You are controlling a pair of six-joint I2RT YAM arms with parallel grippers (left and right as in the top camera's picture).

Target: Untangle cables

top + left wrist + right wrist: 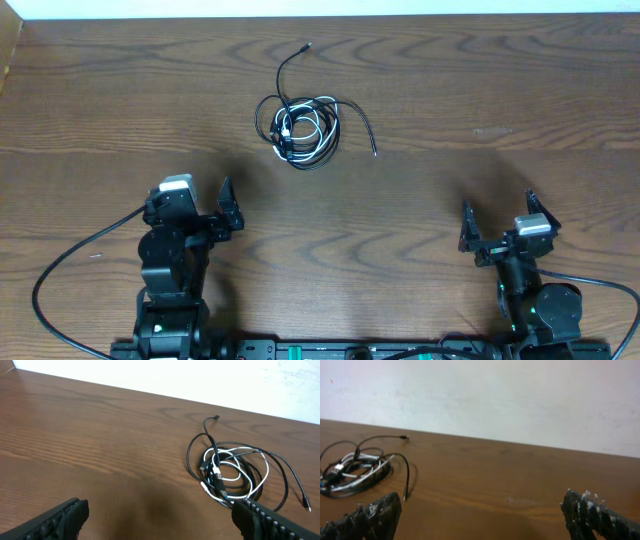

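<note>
A long black cable (330, 105) and a shorter white cable (318, 131) lie coiled together in one tangle on the wooden table, at the upper middle of the overhead view. One black plug end reaches up and away (307, 46), another trails right (375, 153). The tangle also shows in the left wrist view (235, 472) and the right wrist view (355, 471). My left gripper (200, 200) is open and empty, well short of the tangle. My right gripper (497, 218) is open and empty, far to the right of it.
Thick black wires run from the robot bases at the near edge (60, 262). The table's far edge meets a white wall (320, 8). A faint pale mark lies on the wood at the right (492, 130).
</note>
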